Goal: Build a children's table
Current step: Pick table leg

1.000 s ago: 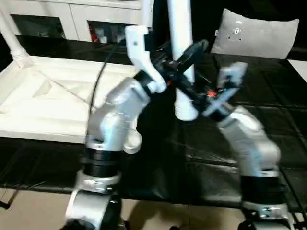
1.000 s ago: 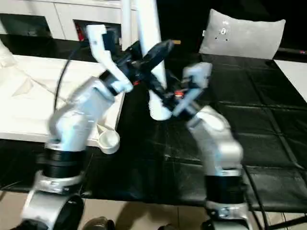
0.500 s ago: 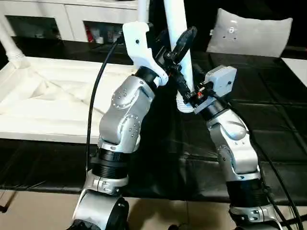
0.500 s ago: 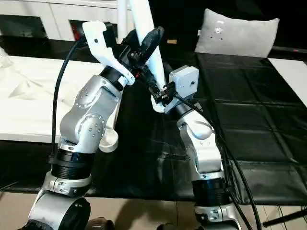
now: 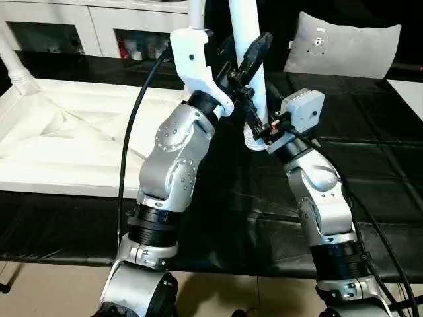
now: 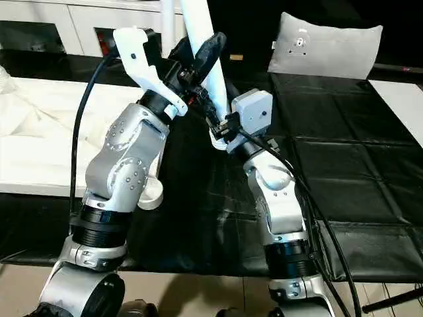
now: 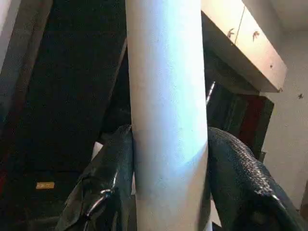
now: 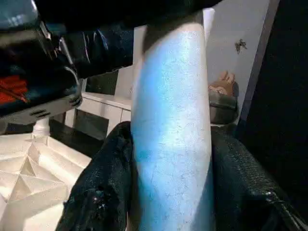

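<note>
A long white leg [image 5: 244,20] of the children's table stands nearly upright over the black mat, its thick end down. My left gripper [image 5: 247,61] is shut on its shaft; the left wrist view shows a black finger on each side of the leg [image 7: 166,120]. Just below, my right gripper [image 5: 256,127] is shut on the leg's lower end [image 8: 171,144]. The table top [image 5: 66,132] lies upside down at left, ribbed side up. One leg [image 5: 13,59] stands in its far-left corner and another [image 5: 196,13] rises behind my left arm. A round corner socket [image 6: 151,191] shows at the front.
A black padded mat [image 5: 370,165] covers the work surface to the right. A grey cushion [image 5: 344,46] leans at the back right. The white cabinet with glass doors [image 5: 99,26] runs along the back. A white surface [image 5: 411,89] shows at the right edge.
My right arm has drawn in from the right and risen, so its gripper now sits close under the left one on the leg. Little has moved in the last half second.
</note>
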